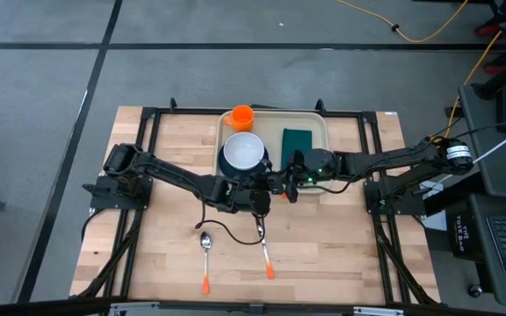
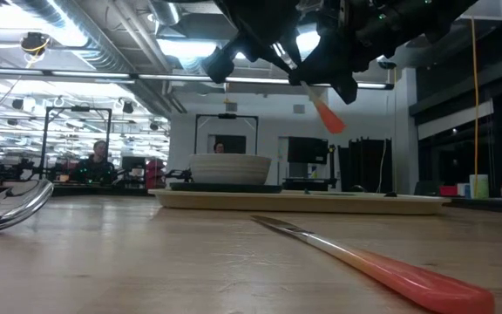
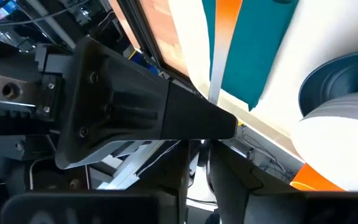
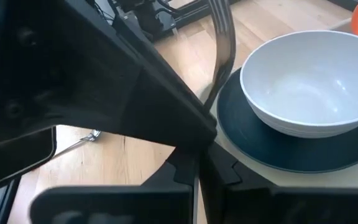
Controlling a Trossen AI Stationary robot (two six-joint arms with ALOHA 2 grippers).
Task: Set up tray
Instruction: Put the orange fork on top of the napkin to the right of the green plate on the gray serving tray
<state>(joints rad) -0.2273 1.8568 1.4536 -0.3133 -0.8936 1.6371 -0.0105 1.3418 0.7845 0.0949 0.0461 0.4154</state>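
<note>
A fork (image 4: 221, 37) with an orange handle (image 2: 328, 114) is held aloft between the two arms. The right gripper (image 1: 295, 172) is pinched on it; the left gripper (image 1: 266, 182) appears slightly parted (contact is hard to judge). The tray (image 1: 307, 118) lies at about twelve o'clock from both, the right gripper nearer its green napkin (image 1: 297, 141), the fork's long axis roughly along the napkin's.

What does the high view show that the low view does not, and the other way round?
Only the high view shows the orange cup and the green napkin. Only the low view shows people seated in the room behind. Both show the tray, the white bowl, the spoon and the knife on the table.
</note>
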